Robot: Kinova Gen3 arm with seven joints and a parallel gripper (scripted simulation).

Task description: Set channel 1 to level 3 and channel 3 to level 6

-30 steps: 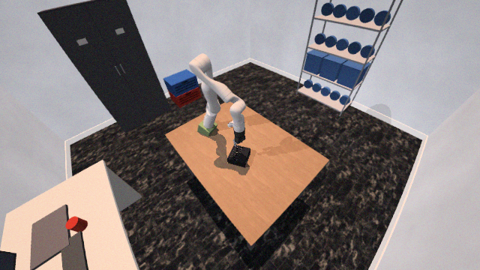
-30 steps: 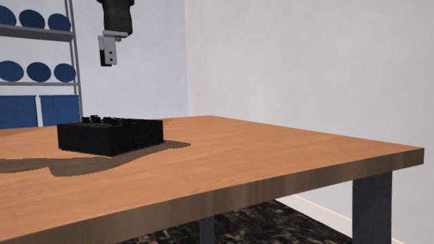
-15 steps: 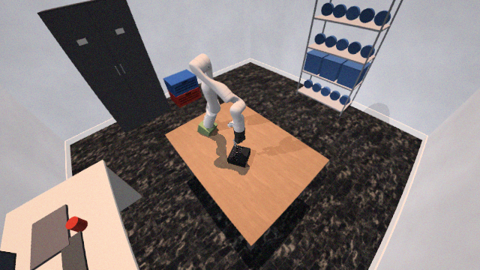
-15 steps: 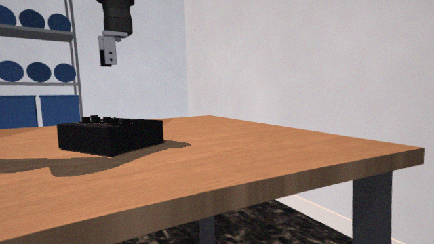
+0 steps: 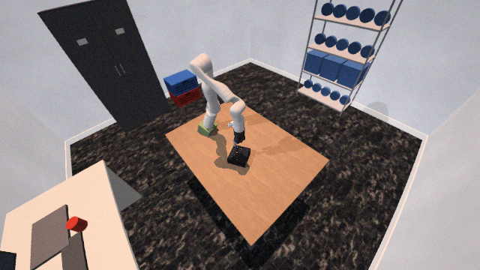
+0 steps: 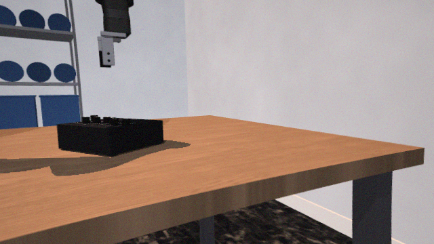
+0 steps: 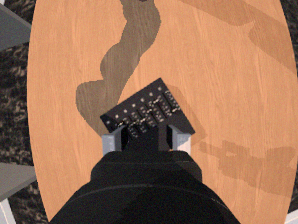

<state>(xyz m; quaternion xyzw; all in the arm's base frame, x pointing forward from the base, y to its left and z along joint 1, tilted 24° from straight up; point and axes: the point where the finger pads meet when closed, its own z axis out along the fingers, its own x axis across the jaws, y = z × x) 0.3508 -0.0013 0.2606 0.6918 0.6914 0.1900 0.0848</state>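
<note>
The lighting desk (image 5: 238, 156) stands flat on the wooden surface (image 5: 270, 187), nearer the far edge where the arm's green base (image 5: 207, 129) sits than the near edge, and roughly midway between the two long edges. The gripper (image 6: 106, 57) hangs well above it with its fingers spread to their widest and nothing held; in the wrist view the two pale fingers frame the desk's near side, so the tool looks roughly centred over the faders (image 6: 96, 119). The fader caps show only as a row of small dark bumps along the desk's top, and neither their lines nor the scale marks can be read from here, so which channel stands where cannot be told. That is the main risk, in my judgement: with the caps so close together and the fingers so wide, a descent that is slightly off could straddle or nudge a neighbouring cap and shift a channel that must keep its starting level. A sideways push that lands too low on the housing rather than on a cap could slide or tip the desk off its feet. Overshooting a mark is also likely if the cap is driven quickly.
</note>
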